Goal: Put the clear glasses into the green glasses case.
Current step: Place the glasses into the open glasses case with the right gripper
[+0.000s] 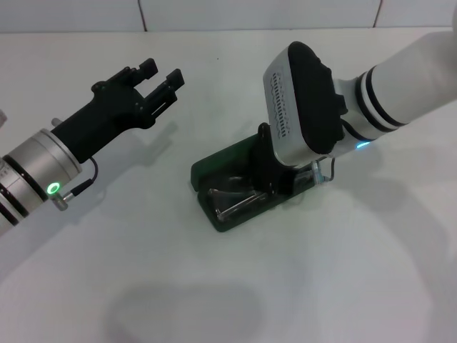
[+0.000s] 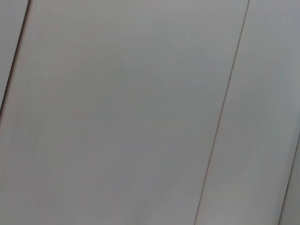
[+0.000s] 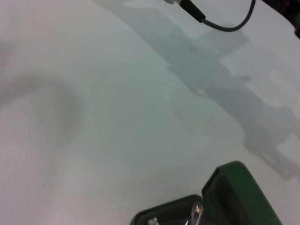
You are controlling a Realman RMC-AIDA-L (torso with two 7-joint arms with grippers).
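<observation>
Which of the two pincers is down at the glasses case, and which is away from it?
The right pincer is at the open green glasses case, where the clear glasses lie inside. The left pincer hangs open over bare table, apart from the case.

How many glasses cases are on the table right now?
1. The green glasses case lies open mid-table, partly under the right gripper, with the clear glasses inside. The left gripper hovers apart. Nothing suggests another hidden.
</observation>
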